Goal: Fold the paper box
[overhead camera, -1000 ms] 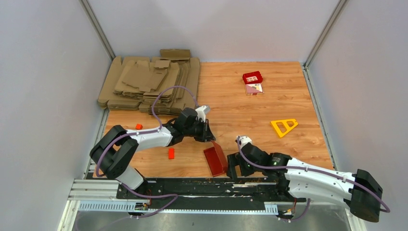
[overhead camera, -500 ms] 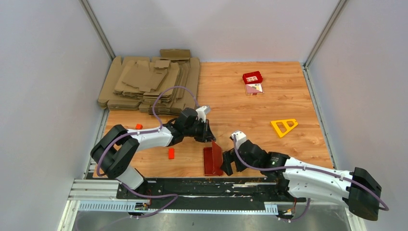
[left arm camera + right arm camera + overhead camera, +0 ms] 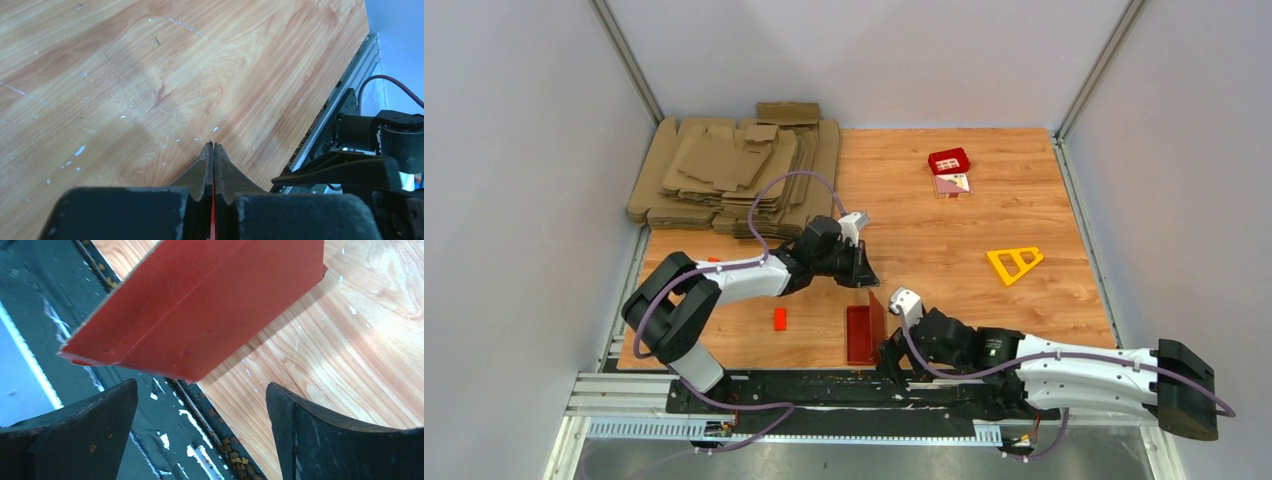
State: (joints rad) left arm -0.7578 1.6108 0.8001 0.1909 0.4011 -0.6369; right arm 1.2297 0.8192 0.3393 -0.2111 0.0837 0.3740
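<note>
The left gripper [image 3: 864, 278] clamps a thin flap of the paper box [image 3: 861, 335], propping it upright at the table's [image 3: 944, 240] near edge — presumably so the right gripper [image 3: 890, 350], jaws spread wide just beside its wall, can push a fold.

top: high behind, looks down on table [image 3: 944, 240] | wrists: close along fingers [image 3: 75, 435] | shared: paper box [image 3: 200, 305]
</note>
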